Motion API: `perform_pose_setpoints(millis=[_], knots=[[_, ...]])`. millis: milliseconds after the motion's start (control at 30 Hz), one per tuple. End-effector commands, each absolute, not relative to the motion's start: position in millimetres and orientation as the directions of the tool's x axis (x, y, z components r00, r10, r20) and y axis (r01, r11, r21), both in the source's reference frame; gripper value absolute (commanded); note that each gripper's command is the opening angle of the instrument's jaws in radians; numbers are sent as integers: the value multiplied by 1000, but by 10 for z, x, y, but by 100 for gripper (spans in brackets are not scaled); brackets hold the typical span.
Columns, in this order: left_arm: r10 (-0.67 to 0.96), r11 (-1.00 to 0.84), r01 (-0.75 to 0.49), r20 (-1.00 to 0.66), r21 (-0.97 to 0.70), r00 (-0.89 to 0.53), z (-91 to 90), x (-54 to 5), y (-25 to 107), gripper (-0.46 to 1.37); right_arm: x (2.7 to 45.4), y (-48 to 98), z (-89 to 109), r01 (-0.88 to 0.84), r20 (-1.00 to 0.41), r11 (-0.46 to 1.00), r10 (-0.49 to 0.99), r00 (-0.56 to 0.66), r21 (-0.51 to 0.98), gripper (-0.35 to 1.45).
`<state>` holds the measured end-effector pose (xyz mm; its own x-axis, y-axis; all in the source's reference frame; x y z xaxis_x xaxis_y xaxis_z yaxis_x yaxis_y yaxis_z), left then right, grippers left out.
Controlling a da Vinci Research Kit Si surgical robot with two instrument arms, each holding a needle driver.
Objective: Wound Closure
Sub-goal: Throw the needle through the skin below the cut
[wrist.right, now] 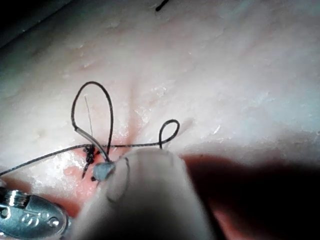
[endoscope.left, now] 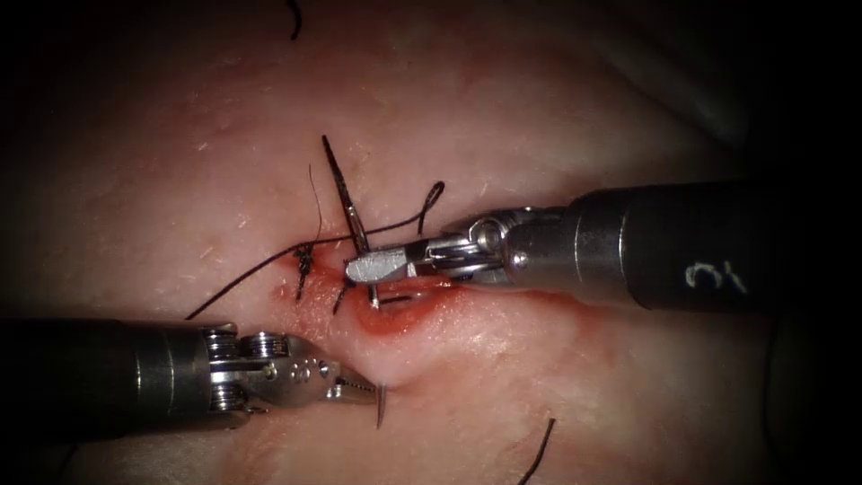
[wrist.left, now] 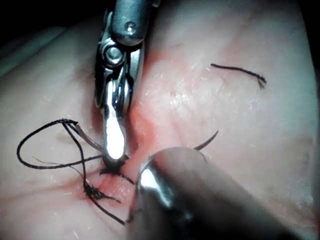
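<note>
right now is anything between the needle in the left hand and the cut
Yes: the right hand, shut on thread, lies across the cut. The left hand holds the needle, seemingly outside the tissue.

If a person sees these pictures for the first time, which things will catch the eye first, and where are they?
The red cut in the middle of the tissue stands out, with dark thread looped over it and a knot at its left end. The right tool reaches in from the right, its bright jaws shut on the thread at the cut. Below, the left tool holds the needle near its tip, clear of the tissue.
</note>
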<state>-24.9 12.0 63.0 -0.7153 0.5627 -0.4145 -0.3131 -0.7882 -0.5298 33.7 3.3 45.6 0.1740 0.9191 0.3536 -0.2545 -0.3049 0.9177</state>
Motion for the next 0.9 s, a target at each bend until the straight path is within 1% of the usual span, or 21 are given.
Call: perform_pose_setpoints(millis=[33, 233, 400, 600, 800, 867, 900], knots=[[564, -786, -310, -415, -535, -714, 630, -249, 120, -34, 335, 29, 454, -263, 353, -301, 918, 179, 917, -35], [566, -785, -313, -415, -534, -712, 629, -249, 123, -34, 328, 14, 445, -266, 359, -305, 915, 185, 915, -35], [567, -787, -312, -423, -533, -707, 627, -250, 124, -34, 331, 2, 447, -307, 360, -290, 911, 203, 906, -35], [563, -789, -308, -425, -532, -709, 625, -250, 125, -34, 330, -1, 450, -317, 362, -288, 910, 204, 904, -35], [564, -788, -308, -424, -532, -708, 625, -251, 125, -34, 331, 5, 449, -302, 300, -228, 929, 217, 926, -35], [559, -792, -304, -427, -530, -711, 624, -251, 125, -34, 331, 11, 452, -293, 227, -162, 952, 205, 942, -35], [559, -792, -304, -427, -530, -711, 624, -251, 125, -34, 330, 15, 454, -277, 169, -108, 963, 209, 955, -35]])
